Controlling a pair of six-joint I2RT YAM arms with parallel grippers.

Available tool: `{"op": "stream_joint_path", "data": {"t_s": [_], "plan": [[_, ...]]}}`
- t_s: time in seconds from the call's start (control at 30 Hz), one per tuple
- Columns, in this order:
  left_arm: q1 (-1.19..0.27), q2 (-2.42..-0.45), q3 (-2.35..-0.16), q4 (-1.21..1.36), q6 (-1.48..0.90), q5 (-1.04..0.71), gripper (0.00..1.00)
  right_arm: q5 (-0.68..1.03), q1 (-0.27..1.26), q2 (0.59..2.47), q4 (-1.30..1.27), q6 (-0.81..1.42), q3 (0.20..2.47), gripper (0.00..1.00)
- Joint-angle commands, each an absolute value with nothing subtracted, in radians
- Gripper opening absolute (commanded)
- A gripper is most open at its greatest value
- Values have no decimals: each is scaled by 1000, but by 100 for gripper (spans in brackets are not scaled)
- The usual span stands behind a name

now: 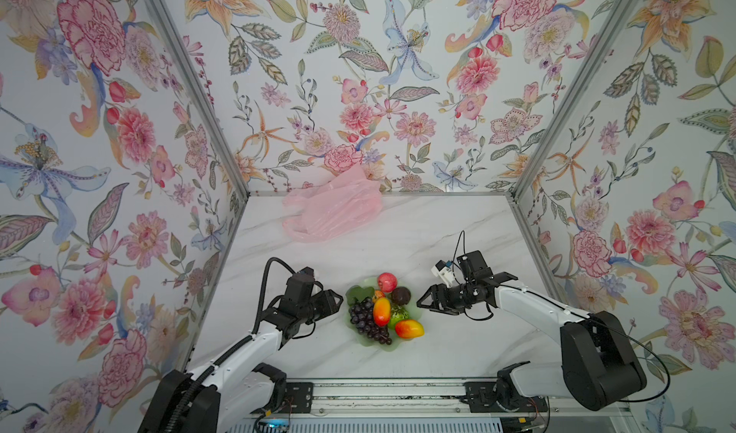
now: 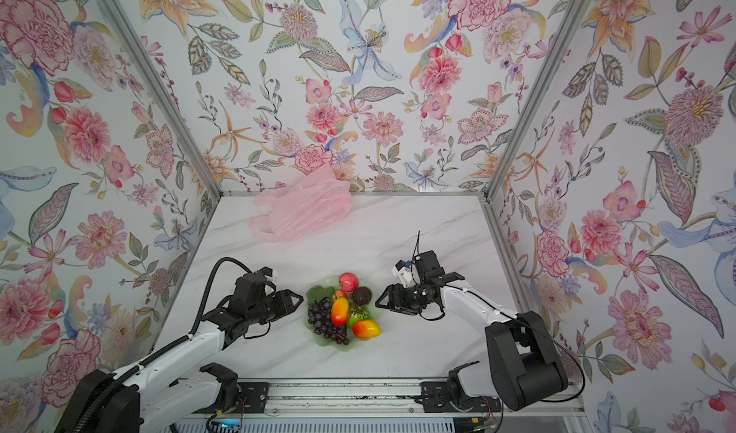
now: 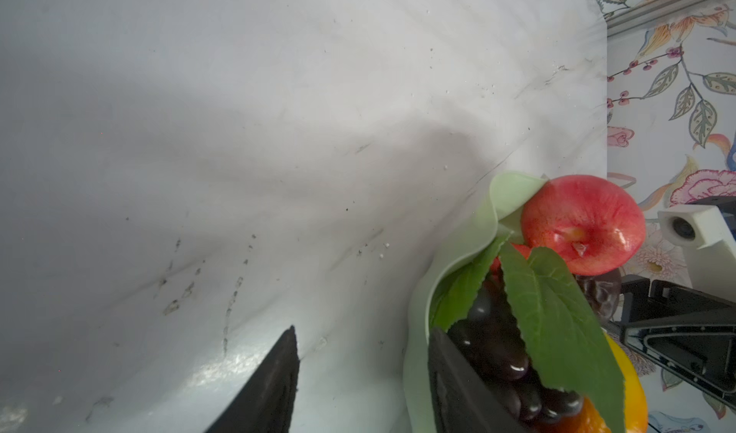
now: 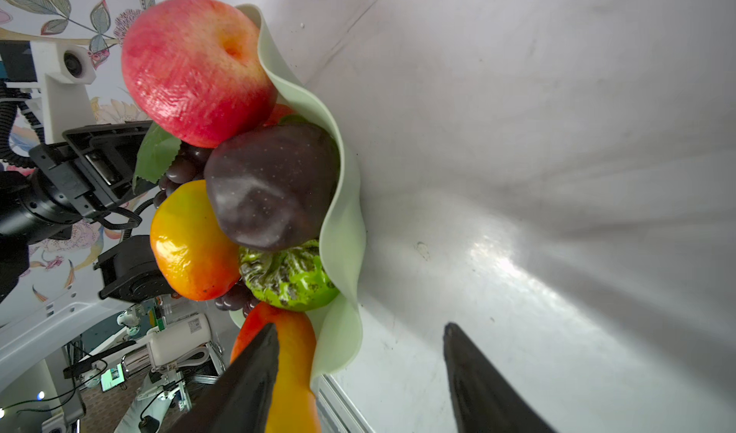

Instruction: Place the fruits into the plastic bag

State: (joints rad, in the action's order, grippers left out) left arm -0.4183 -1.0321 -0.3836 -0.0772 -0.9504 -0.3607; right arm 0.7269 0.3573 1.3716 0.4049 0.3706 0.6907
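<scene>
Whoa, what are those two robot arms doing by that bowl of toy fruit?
A pale green dish piled with toy fruits sits near the front of the table. The left tool and the right tool point at it from either side, jaws apart, holding nothing. The pink plastic bag lies crumpled at the back of the table, away from both. All the fruit in sight is in the dish, so none has been bagged yet.
</scene>
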Motion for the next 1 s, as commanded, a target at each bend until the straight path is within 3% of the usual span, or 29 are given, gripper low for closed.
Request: {"op": "stream_joint_path", "data": {"t_s": [0.0, 0.27, 0.57, 0.97], "plan": [[-448, -1015, -365, -50, -962, -370, 49, 746, 371, 1367, 413, 354, 684, 63], [-530, -1063, -361, 19, -1011, -337, 42, 743, 376, 1431, 390, 351, 711, 49], [-548, -1095, -358, 54, -1029, -325, 41, 756, 396, 1513, 340, 357, 749, 32], [-548, -1128, -365, 78, -1037, -331, 41, 769, 424, 1590, 315, 359, 799, 19]]}}
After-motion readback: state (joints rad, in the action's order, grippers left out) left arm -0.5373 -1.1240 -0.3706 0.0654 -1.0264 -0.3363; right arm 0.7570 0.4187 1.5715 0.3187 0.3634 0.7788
